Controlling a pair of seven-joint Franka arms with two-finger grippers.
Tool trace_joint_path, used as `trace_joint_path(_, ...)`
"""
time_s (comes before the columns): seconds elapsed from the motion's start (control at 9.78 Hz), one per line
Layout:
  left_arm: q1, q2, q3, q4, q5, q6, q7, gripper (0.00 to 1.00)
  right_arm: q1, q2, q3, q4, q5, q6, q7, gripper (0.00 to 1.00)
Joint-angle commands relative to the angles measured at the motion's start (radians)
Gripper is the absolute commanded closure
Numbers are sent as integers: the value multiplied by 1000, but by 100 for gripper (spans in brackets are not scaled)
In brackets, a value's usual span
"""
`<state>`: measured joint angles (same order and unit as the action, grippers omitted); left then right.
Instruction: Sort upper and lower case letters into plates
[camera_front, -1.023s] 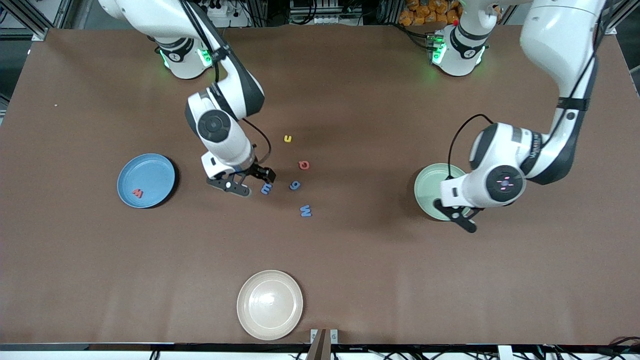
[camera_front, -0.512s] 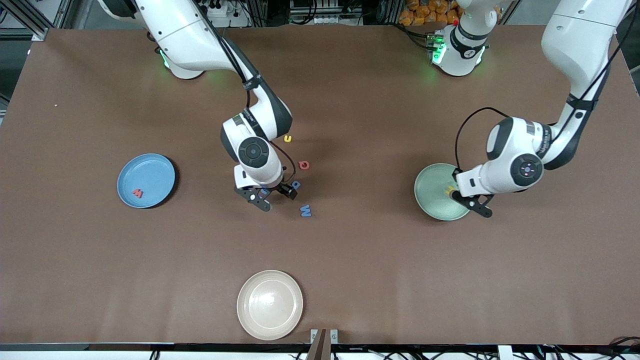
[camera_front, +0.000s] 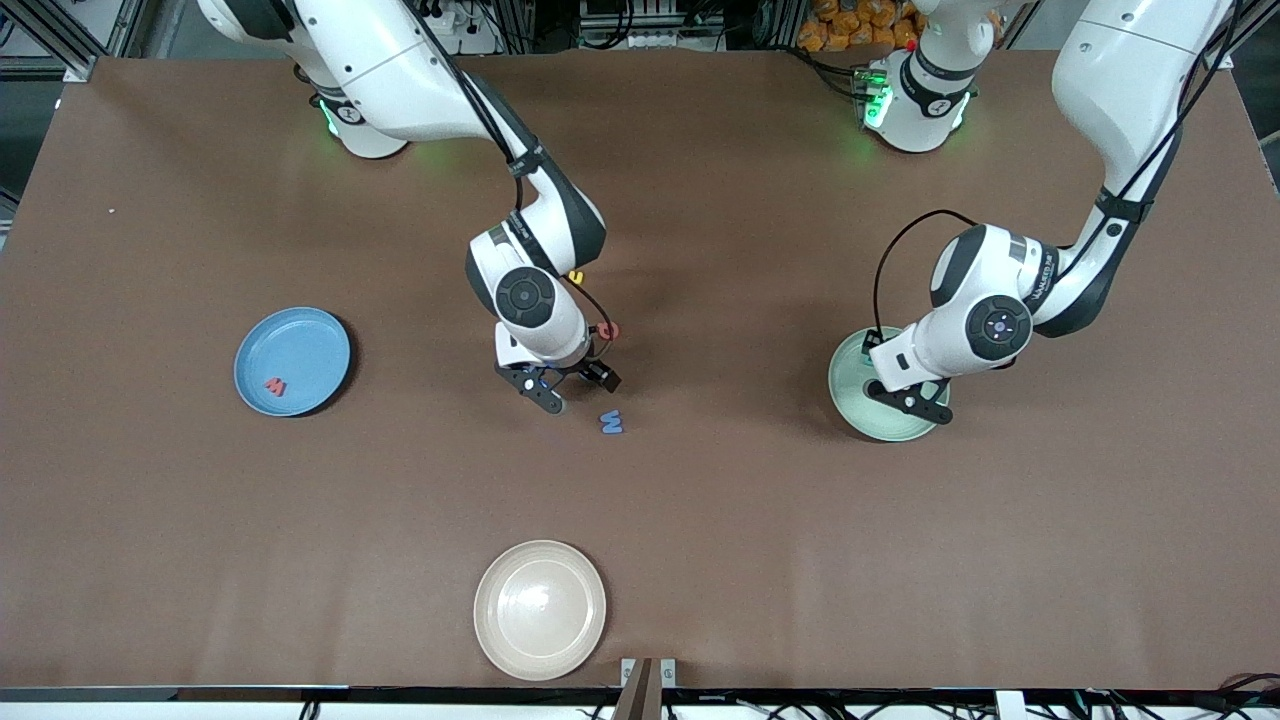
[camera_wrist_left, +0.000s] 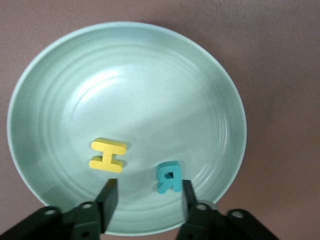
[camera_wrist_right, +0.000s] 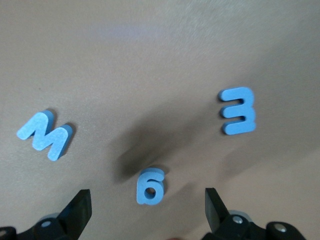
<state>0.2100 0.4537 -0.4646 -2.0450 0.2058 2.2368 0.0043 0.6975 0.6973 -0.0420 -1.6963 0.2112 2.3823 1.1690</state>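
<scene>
My left gripper (camera_front: 906, 394) (camera_wrist_left: 147, 200) hangs open just over the mint green plate (camera_front: 850, 385) (camera_wrist_left: 130, 90). A yellow H (camera_wrist_left: 107, 155) and a teal R (camera_wrist_left: 168, 176) lie flat in that plate, the R close to one finger, nothing between the jaws. My right gripper (camera_front: 572, 388) (camera_wrist_right: 147, 212) stands wide open over a blue g-shaped letter (camera_wrist_right: 151, 186) on the table. Other blue letters (camera_wrist_right: 238, 111) (camera_wrist_right: 45, 135) lie beside it. Partly hidden by the right arm are a red letter (camera_front: 608, 330) and a yellow letter (camera_front: 576, 275). The sky blue plate (camera_front: 300, 340) holds a red letter (camera_front: 275, 384).
A cream-white plate (camera_front: 540, 610) sits near the table's front edge, nearer to the front camera than the letters. A blue W (camera_front: 611, 422) lies just nearer to the camera than my right gripper. The brown table (camera_front: 200, 520) spreads around everything.
My right arm has swung from beside the blue letters to over them, jaws open throughout. My left gripper has shifted over the mint plate and opened; the teal R now lies free.
</scene>
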Motion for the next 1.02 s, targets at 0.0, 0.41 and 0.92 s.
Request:
trace_joint_path(0.0, -4, -15, -37, 31, -6, 3, -23, 0, 16, 36, -9, 17, 11, 32, 20, 0)
trace_joint_path(0.41, -133, 136, -39, 265, -3, 4, -56, 0, 16, 36, -9, 9, 7, 28, 21, 0)
trace_joint_path(0.92, -256, 243, -31, 358, 18, 102, -175, 0, 28, 34, -10, -2, 2, 32, 21, 100)
